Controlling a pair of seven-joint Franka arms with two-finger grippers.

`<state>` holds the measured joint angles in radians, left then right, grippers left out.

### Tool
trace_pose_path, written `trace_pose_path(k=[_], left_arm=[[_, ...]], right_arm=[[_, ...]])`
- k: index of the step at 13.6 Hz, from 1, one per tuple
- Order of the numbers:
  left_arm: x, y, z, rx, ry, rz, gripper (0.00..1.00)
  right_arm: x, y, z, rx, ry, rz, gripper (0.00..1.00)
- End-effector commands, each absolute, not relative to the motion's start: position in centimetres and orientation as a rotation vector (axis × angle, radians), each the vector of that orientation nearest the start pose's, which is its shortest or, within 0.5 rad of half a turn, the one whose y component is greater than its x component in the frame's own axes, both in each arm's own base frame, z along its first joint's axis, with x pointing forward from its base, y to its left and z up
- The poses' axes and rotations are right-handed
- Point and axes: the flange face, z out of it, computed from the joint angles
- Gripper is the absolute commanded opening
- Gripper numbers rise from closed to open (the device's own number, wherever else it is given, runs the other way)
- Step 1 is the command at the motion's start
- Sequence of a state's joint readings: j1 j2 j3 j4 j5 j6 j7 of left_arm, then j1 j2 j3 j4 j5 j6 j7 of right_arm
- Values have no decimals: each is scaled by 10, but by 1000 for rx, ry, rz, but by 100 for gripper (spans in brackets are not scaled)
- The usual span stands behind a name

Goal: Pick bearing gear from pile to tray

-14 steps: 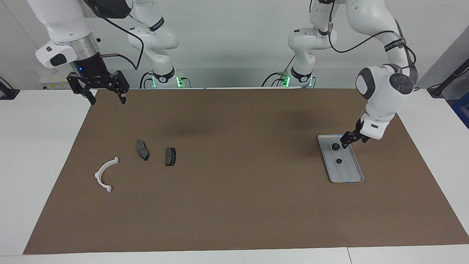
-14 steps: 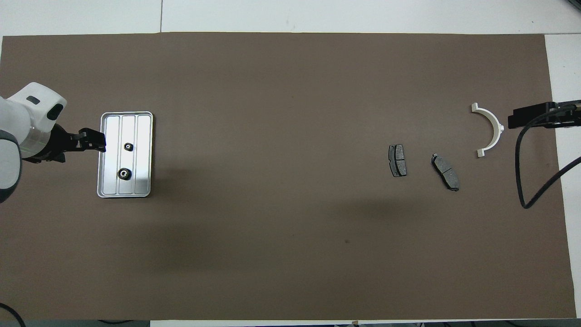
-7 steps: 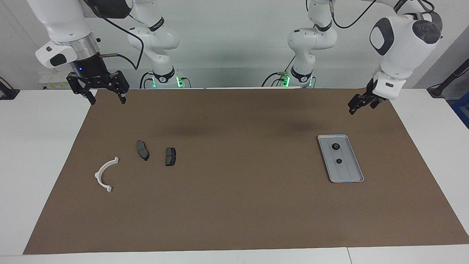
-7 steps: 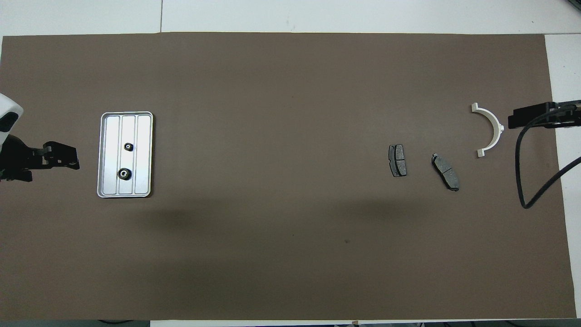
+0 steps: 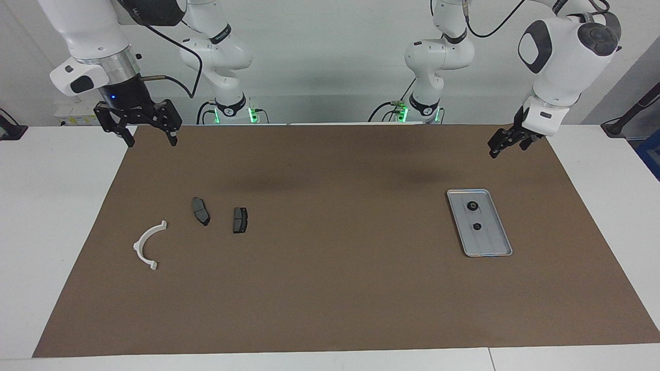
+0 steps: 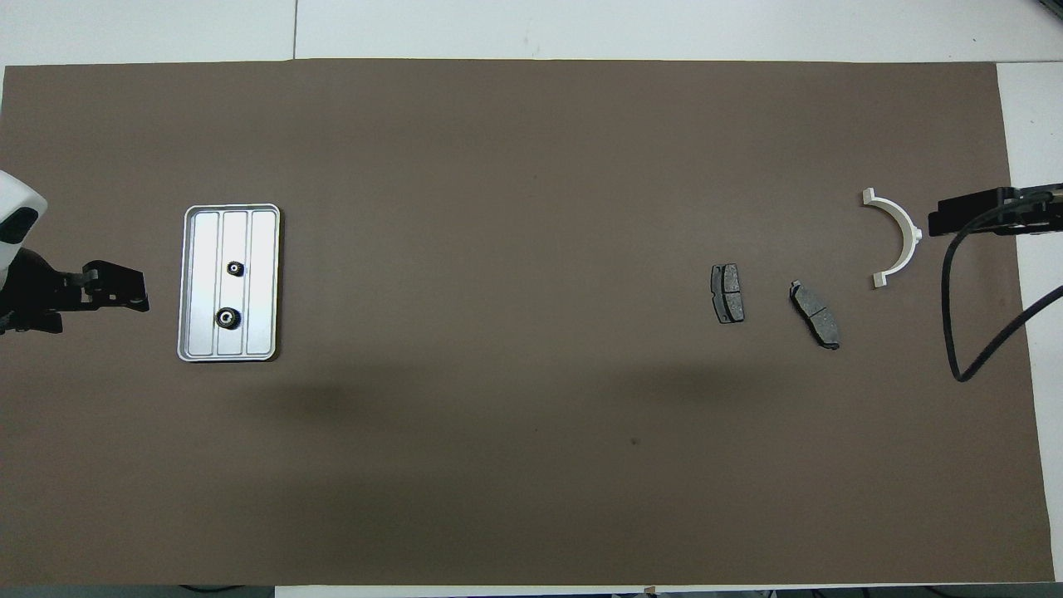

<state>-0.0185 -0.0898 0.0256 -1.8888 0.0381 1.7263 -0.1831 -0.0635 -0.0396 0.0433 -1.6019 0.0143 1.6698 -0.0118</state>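
both claws hang empty with fingers spread: the left gripper raised over the brown mat near the tray, the right gripper waiting over the mat's corner. two black bearing gears lie in the tray; brake pads and a white arc lie toward the right arm's end.

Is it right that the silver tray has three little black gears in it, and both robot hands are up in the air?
Not quite. The tray holds two black gears, not three; the overhead view shows it. Both end effectors, left and right, are up in the air.
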Motion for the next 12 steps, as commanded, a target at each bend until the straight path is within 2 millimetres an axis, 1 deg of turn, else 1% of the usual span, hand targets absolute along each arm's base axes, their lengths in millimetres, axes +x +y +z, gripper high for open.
trace_pose_path(k=[1, 3, 5, 9, 12], left_arm=[[553, -4, 546, -3092, -234, 102, 100], [571, -7, 554, -3106, -183, 114, 100], [568, -15, 559, -3111, -140, 112, 100], [561, -12, 563, -3114, -136, 101, 100], [559, -11, 573, -3116, -138, 72, 100]], right_arm=[[549, -12, 635, -3126, 20, -130, 100], [545, -12, 632, -3129, 20, -70, 100], [545, -12, 631, -3133, 17, -65, 100], [544, -10, 631, -3133, 15, -51, 100], [543, -10, 630, -3135, 15, -36, 100]])
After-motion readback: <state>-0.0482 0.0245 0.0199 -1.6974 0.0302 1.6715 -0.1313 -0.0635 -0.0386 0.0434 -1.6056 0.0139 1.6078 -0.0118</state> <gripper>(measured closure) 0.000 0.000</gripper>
